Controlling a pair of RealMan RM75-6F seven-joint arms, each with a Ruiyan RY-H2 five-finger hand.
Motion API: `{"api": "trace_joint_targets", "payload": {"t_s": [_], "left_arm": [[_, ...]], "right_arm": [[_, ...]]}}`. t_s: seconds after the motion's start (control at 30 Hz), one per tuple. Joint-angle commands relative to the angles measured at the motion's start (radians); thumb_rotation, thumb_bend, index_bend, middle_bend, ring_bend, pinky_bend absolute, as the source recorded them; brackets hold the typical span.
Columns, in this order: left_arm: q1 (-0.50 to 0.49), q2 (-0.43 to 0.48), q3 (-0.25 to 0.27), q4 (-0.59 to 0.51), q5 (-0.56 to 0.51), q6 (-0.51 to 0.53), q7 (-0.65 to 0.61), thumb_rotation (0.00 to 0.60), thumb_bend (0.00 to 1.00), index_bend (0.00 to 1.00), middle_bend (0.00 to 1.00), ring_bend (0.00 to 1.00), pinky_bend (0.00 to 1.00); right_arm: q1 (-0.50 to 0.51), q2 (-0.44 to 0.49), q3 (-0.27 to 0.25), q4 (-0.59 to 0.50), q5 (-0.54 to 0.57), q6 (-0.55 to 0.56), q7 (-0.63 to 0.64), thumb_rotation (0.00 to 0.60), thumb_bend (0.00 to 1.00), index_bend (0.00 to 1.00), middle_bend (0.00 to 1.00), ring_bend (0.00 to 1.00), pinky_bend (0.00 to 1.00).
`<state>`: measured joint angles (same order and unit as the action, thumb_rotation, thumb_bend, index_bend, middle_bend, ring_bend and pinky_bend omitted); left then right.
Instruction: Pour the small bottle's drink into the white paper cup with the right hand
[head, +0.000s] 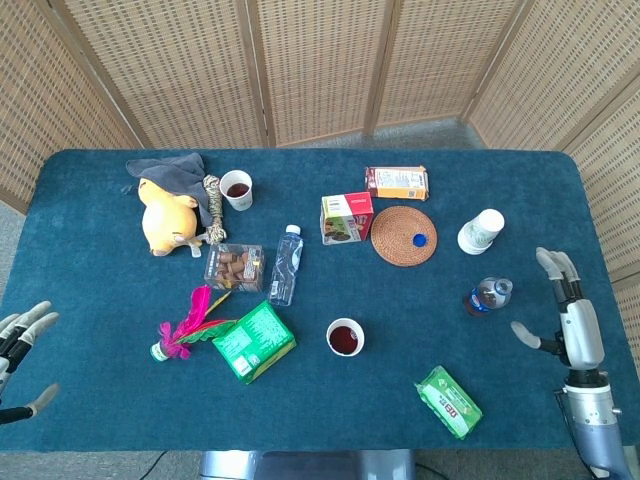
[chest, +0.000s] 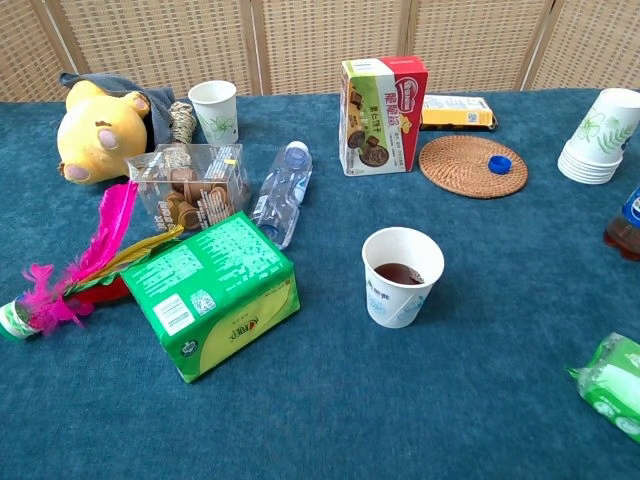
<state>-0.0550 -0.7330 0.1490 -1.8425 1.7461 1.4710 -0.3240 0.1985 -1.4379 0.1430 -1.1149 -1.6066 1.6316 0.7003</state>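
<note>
The small bottle stands uncapped on the blue table near the right edge, with dark drink low inside; the chest view shows only its edge. Its blue cap lies on the woven coaster. A white paper cup holding dark drink stands mid-table, front centre in the chest view. My right hand hovers to the right of the bottle, apart from it, fingers spread and empty. At the left table edge my left hand is open and empty.
A stack of paper cups stands behind the bottle and a green packet lies in front of it. A green box, a lying clear bottle, a carton and a plush toy fill the left half.
</note>
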Motion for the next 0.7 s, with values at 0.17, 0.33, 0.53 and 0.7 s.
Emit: {"api": "trace_joint_targets", "payload": {"t_s": [0.17,0.33,0.53,0.7], "left_arm": [[0.005,-0.004,-0.002,-0.005,-0.008,0.004,0.014,0.600,0.37,0.00,0.00,0.00,0.00],[0.006,-0.007,-0.005,-0.006,-0.016,0.002,0.025,0.600,0.37,0.00,0.00,0.00,0.00],[0.016,-0.020,-0.013,-0.024,-0.038,0.007,0.084,0.600,0.37,0.00,0.00,0.00,0.00],[0.030,-0.039,-0.024,-0.045,-0.069,0.017,0.151,0.600,0.37,0.00,0.00,0.00,0.00]], "right_arm": [[0.007,0.043,-0.029,-0.047,-0.043,0.007,-0.213,0.161,0.00,0.00,0.00,0.00,0.00],[0.000,0.058,-0.039,-0.052,-0.041,-0.001,-0.373,0.161,0.00,0.00,0.00,0.00,0.00],[-0.026,0.076,-0.047,-0.111,-0.017,0.001,-0.468,0.162,0.00,0.00,0.00,0.00,0.00],[-0.053,0.106,-0.049,-0.179,0.019,-0.008,-0.606,0.160,0.00,0.00,0.00,0.00,0.00]]}}
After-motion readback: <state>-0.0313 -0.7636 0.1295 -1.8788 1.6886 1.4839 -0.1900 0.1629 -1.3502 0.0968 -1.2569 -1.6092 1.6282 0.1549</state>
